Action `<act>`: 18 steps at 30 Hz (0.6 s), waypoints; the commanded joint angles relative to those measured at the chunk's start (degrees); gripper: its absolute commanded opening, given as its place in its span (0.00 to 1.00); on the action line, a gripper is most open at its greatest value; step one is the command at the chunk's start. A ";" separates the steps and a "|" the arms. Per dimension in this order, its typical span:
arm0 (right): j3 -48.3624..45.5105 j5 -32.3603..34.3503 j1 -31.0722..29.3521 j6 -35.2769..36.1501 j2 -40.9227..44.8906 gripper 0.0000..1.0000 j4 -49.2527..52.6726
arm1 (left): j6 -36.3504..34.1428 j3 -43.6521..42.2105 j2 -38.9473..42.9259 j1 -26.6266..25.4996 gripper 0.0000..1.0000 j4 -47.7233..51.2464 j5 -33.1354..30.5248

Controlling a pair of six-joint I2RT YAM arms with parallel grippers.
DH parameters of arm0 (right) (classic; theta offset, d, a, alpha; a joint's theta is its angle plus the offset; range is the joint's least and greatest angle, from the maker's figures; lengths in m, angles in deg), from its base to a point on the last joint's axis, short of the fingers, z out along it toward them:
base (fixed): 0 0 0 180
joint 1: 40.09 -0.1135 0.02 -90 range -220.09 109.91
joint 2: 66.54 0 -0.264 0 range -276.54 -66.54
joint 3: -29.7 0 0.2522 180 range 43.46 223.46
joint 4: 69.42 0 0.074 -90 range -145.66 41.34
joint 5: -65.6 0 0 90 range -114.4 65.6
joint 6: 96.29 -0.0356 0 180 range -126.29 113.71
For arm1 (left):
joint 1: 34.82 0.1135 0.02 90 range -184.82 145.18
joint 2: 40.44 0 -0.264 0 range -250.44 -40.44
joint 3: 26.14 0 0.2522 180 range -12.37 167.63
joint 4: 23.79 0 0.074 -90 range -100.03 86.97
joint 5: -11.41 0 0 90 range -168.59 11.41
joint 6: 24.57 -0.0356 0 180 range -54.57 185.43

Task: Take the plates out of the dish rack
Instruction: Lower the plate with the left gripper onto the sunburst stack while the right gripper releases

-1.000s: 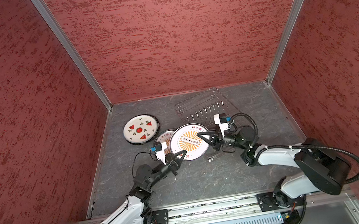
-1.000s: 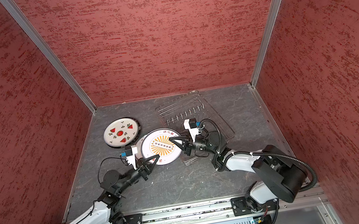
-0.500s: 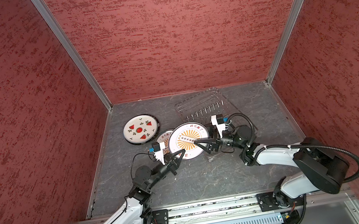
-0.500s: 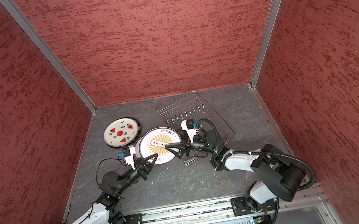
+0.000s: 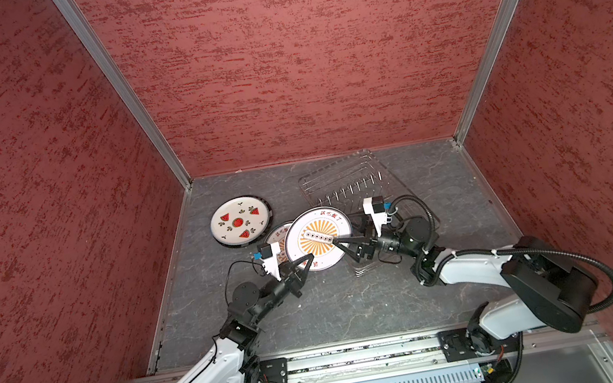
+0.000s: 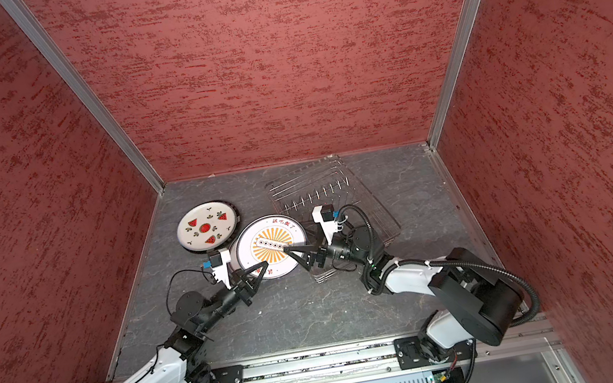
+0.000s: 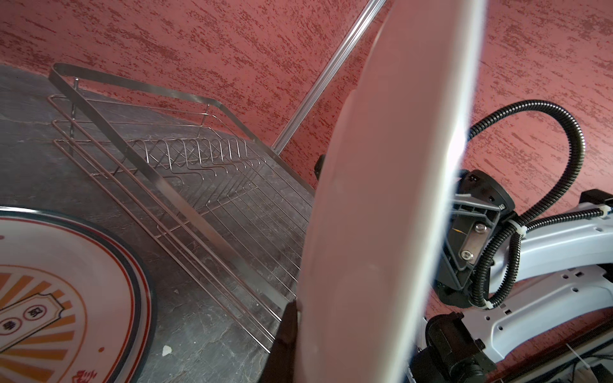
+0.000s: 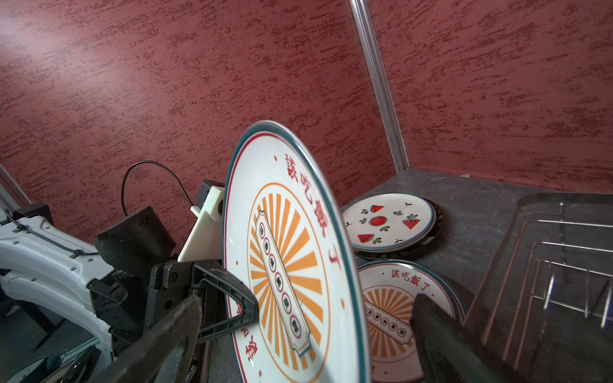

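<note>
Both top views look steeply down from the front; both wrist cameras closely frame the held sunburst plate (image 8: 292, 265).

Left arm (image 5: 208, 369): stretched forward from the near rail, angled inward.
Left gripper (image 5: 308, 262): jaws clamped on the near rim of a tilted plate (image 5: 318, 237).
Right arm (image 5: 473, 266): elbow bent, forearm reaching inward.
Right gripper (image 5: 345, 251): jaws spread wide, plate edge between them.

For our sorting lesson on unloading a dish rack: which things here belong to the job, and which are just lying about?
Job: dish rack; upright sunburst plate, pinched by left claw; flat sunburst plate; watermelon plate; dark-rimmed plate beneath it; open right claw.
Lying about: white speck on the table.
</note>
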 commanded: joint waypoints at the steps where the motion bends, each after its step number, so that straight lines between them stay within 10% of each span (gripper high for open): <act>1: -0.46 3.42 -0.37 1.19 1.57 0.99 -2.46 | 0.93 -1.47 2.07 -0.05 0.00 -2.97 -4.06; 18: 5.81 5.62 -2.02 3.06 -3.04 0.99 6.01 | 12.23 -1.63 8.88 7.55 0.00 10.83 -9.30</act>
